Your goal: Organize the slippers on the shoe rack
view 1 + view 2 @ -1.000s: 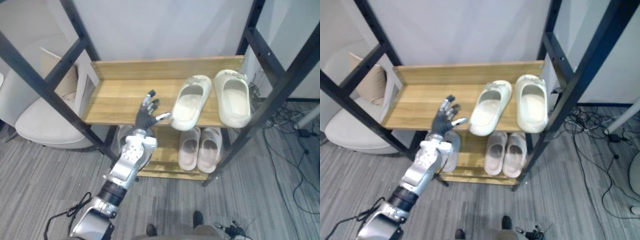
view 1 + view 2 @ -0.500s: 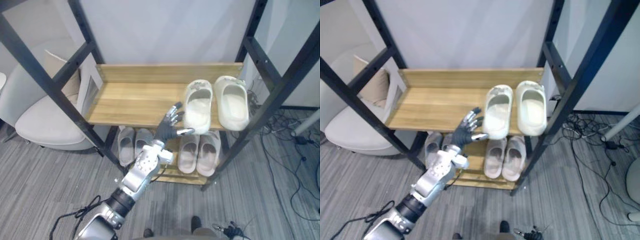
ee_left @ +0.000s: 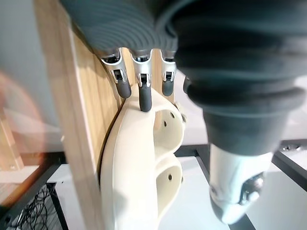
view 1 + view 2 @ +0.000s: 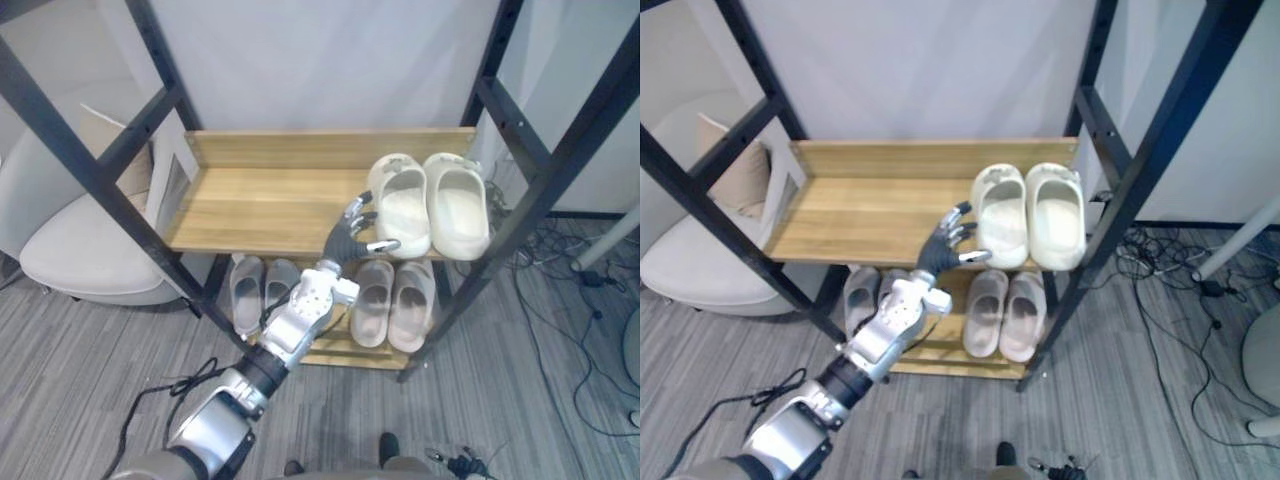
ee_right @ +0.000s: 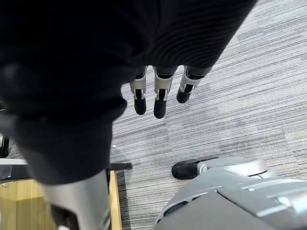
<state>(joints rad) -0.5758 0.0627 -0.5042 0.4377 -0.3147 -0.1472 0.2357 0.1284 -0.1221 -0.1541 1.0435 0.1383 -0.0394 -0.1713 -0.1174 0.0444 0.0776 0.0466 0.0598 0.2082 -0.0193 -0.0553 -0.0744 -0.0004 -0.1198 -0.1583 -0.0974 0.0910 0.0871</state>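
The left hand (image 4: 347,240) at the shoe rack (image 4: 330,148)
Released with straight fingers (image 3: 144,98), it touches the left cream slipper (image 4: 402,212) near the top shelf's (image 4: 260,205) front right corner; the right cream slipper (image 4: 458,205) lies just beside. The right hand (image 5: 160,91) hangs released over the floor (image 5: 240,96).

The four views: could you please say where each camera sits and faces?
Left eye view: on the head, looking down at the shoe rack; the left arm reaches in, left hand by the cream slippers.
Right eye view: beside it, same scene and arm, slightly shifted.
Left wrist view: on the left wrist, looking along the fingers at the cream slippers.
Right wrist view: on the right wrist, facing the carpet floor; right hand hangs open.
Shared: both eye views and the left wrist view show the cream slippers.
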